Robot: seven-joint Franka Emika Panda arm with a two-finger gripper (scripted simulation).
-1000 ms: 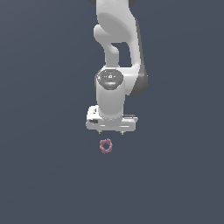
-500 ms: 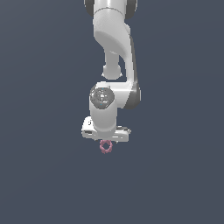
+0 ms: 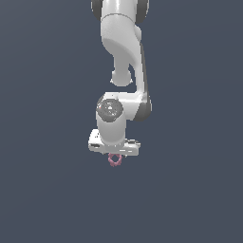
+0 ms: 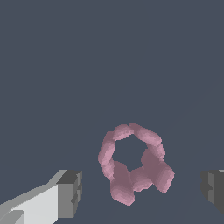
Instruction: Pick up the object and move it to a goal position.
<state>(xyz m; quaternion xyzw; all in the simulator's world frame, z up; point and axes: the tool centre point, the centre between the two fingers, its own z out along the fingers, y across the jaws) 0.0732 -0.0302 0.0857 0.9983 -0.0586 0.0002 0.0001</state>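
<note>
The object is a small dusty-pink lumpy ring [image 4: 133, 164] lying on the dark grey floor. In the exterior view the ring [image 3: 114, 160] peeks out just under the white gripper [image 3: 114, 153], which hangs right over it. In the wrist view the gripper [image 4: 142, 190] is open, with one grey fingertip [image 4: 70, 192] on one side of the ring and the other fingertip [image 4: 213, 190] on the opposite side. Neither pad touches the ring. The ring lies between the fingers, nearer to the first one.
The white arm [image 3: 124, 61] rises from the gripper to the exterior view's top edge. Plain dark grey ground [image 3: 190, 190] lies all around. No goal marker shows.
The arm has come down over the ring. The gripper went from well above the ring to right on top of it, and now covers part of it in the exterior view.
</note>
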